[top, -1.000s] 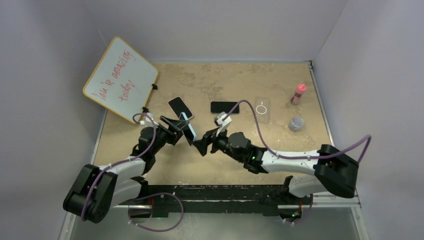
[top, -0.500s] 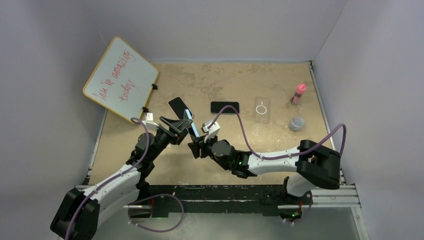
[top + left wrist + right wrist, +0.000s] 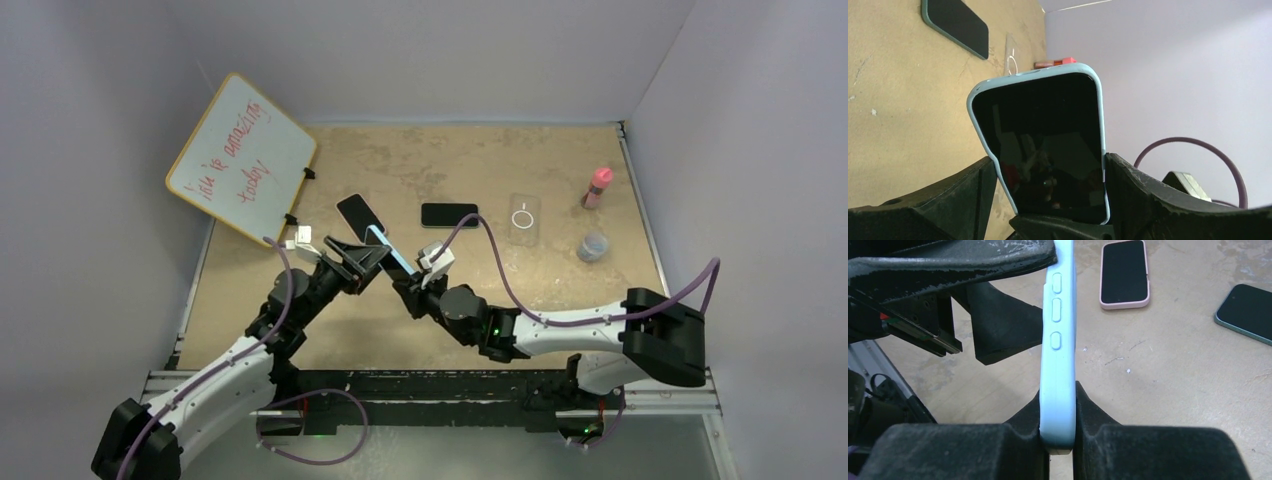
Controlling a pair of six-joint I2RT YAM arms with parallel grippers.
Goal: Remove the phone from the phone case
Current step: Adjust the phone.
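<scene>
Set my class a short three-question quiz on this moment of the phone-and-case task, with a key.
1. True or false: only the left hand grips the blue-cased phone.
2. Multiple choice: how many other phones lie on the table? A one, B two, C three.
3. Short answer: across which dimension does the right hand pinch that phone?

Key:
1. False. Both hands grip it, off the table.
2. B. The pink-cased phone and the dark phone.
3. Its thickness, front to back, near one end. The left hand spans its width.
</scene>
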